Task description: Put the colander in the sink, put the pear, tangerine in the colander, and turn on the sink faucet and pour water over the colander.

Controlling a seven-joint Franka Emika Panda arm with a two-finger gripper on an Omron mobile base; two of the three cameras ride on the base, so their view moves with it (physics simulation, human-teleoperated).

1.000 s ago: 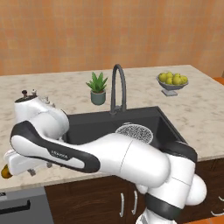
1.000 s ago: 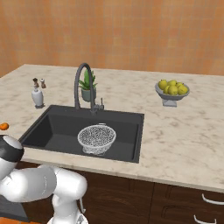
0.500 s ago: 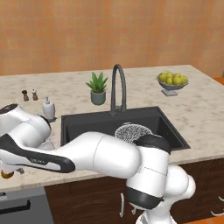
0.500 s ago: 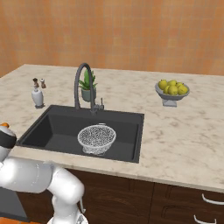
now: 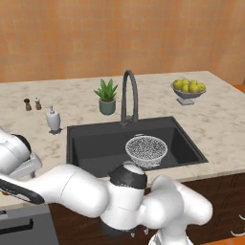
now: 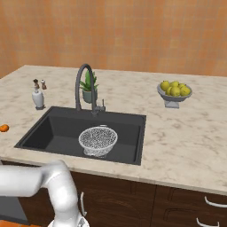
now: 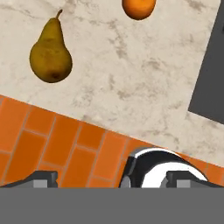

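Hand view, upper left: pear [image 7: 50, 48] lying on marble counter [image 7: 131, 78], stem up-frame; top centre, tangerine [image 7: 138, 7] cut by the edge, well apart from it. Lower edge: gripper [image 7: 111, 179] tips spread wide, holding nothing. Base views, centre: colander [image 5: 146, 150] in sink [image 5: 95, 143], faucet [image 5: 129, 95] behind; tangerine at left edge [image 6: 3, 128].

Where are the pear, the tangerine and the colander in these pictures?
pear [image 7: 50, 54], hand view, on its wide lower body.
tangerine [image 7: 138, 8], hand view, on its visible lower half.
colander [image 6: 98, 138], right base view, on the mesh inside the bowl.
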